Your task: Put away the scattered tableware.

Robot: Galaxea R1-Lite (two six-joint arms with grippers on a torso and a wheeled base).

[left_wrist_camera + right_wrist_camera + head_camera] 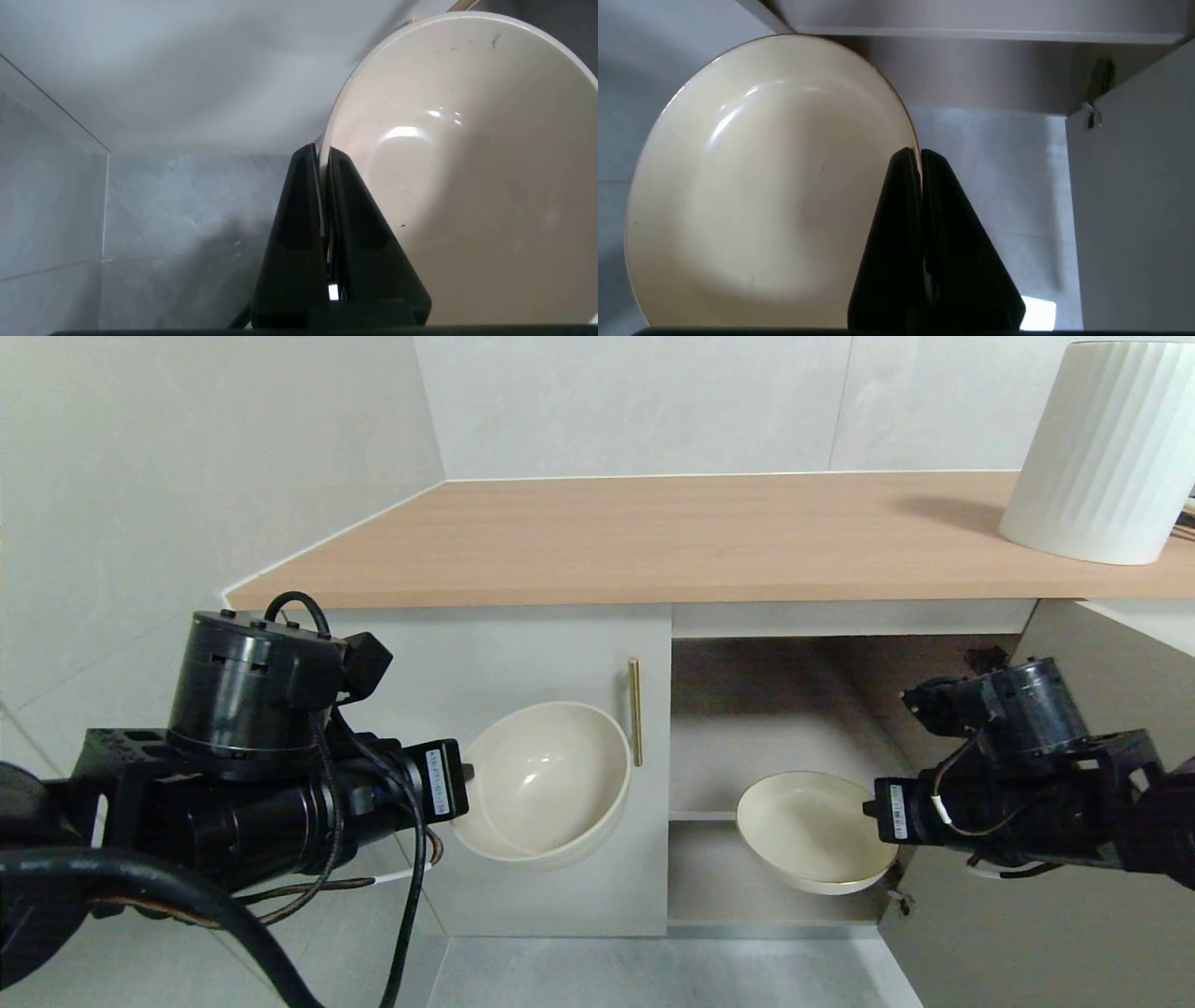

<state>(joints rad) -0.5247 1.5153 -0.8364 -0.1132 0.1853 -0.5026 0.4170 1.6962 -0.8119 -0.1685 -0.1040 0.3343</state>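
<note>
Before cabinet (pixel 523 653): left end effector (pixel 463 788) pinches bowl (pixel 546 782); right one (pixel 874 810), dish (pixel 808 833).

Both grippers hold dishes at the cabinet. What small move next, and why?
Probably ease the right gripper forward to set its plate on the shelf: that side stands open, while the bowl in the left gripper faces a closed door.

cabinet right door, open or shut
Open. The right door is swung outward, baring the shelf inside; the left door beside it is shut.
</note>
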